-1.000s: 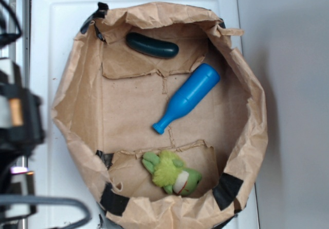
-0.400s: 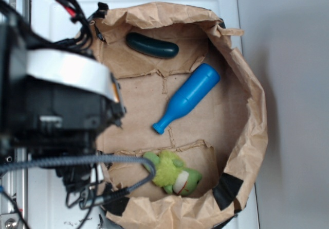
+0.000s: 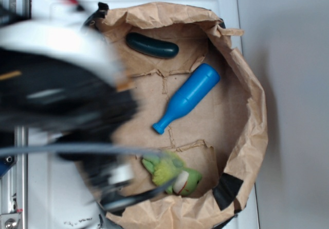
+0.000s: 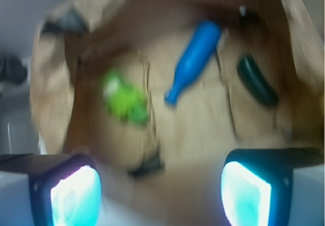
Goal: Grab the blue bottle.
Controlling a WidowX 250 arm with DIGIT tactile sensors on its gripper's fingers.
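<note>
a blue bottle [image 3: 187, 97] lies on its side in the middle of a brown paper bag [image 3: 249, 136], neck toward the green plush toy [image 3: 172, 173]. the pincer [image 4: 160, 195] is spread wide, empty, above. smooth, stiff plastic, likely light and slippery; the wide body seems the surest hold.

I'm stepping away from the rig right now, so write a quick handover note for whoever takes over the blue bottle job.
Gripper: open, fingers spread wide, holding nothing, above the paper bag.
Blue bottle: lying on its side on the bag floor, neck toward the green plush toy; the dark green cucumber-shaped object lies apart beyond its wide end.
Done: arm is over the bag's side; views are motion-blurred.
Left: line up over the bottle, descend, close, lift.
</note>
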